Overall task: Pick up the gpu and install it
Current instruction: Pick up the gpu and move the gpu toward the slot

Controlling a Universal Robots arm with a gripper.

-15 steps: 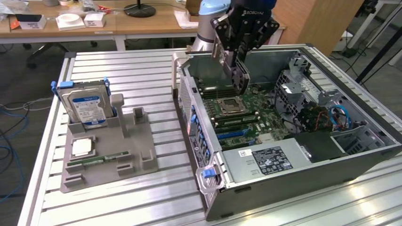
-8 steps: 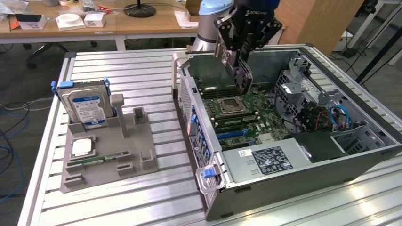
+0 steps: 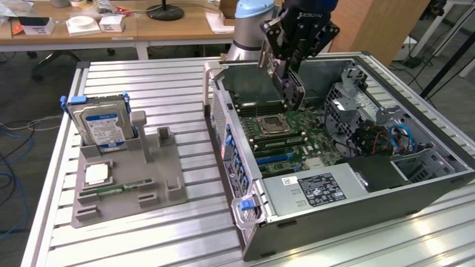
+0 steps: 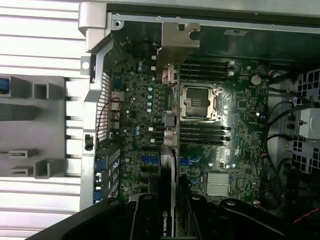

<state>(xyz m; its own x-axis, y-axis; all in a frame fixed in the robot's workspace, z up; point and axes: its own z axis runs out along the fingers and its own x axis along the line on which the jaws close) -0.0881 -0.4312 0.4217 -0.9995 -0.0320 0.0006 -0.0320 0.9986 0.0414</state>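
Note:
My gripper [image 3: 286,68] hangs over the open computer case [image 3: 415,183], shut on the gpu [image 3: 291,92]. The gpu is a thin dark card held on edge, its lower edge well above the motherboard [image 3: 297,139] and the CPU socket [image 3: 271,125]. In the wrist view the gpu [image 4: 169,165] appears edge-on between the black fingers [image 4: 145,217]. Its silvery end bracket [image 4: 179,37] points toward the case's rear wall. In that view the card runs beside the CPU socket [image 4: 199,102] and across the memory slots, above the board.
On the exterior view's left a grey holder [image 3: 133,183] carries a blue-labelled hard drive [image 3: 104,122] and a green memory stick [image 3: 115,189]. Inside the case sit a power supply [image 3: 319,189], drive cages [image 3: 356,111] and blue cables [image 3: 401,139]. Slatted metal table [image 3: 148,83] surrounds everything.

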